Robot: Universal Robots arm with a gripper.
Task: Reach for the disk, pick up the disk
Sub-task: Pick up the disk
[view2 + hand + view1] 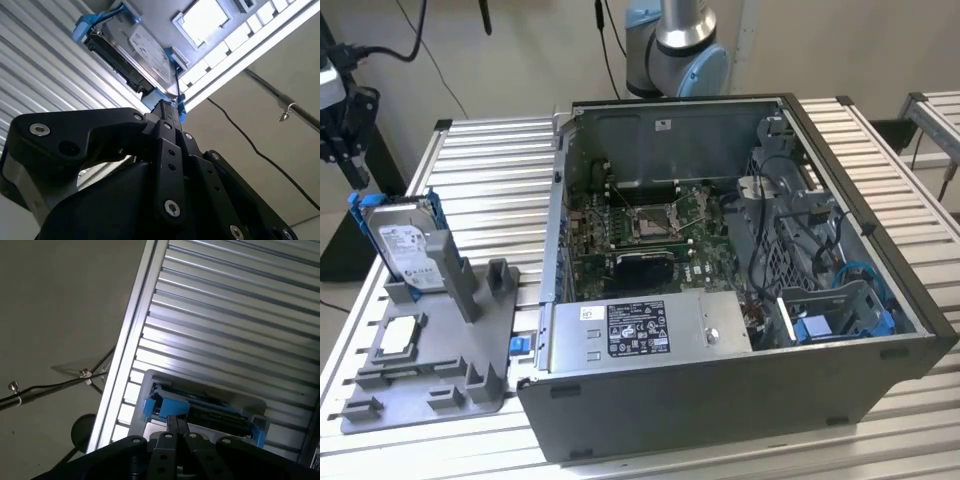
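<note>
Gripper [169, 106] and work area during the approach. My two black fingers [172, 426] lie pressed together along their length with nothing between them, so I am clenched on empty air; the very tips are partly masked by my own linkage, so a hairline gap there cannot be ruled out.

The disk [405, 248] stands on edge, leaning slightly, in a slot of the grey stand [445, 350], with its white-labelled face turned towards the exterior camera. It lies directly ahead of my fingertips and close to them. In the second wrist view its label and metal face [145, 50] sit just past my tips. In the first wrist view its dark narrow edge [220, 414] runs across my line of reach. The blue frame [161, 407] wraps the drive's edges, and one blue corner is the part nearest to my fingers. I do not appear to touch it.

Farther along the same stand, beyond the disk from me, a small square silver chip [400, 338] lies flat in its recess. The stand rests on the ribbed aluminium table [490, 170]. To the far side of the disk from me stands the open computer case [720, 395], with my arm's base [680, 40] behind it.
</note>
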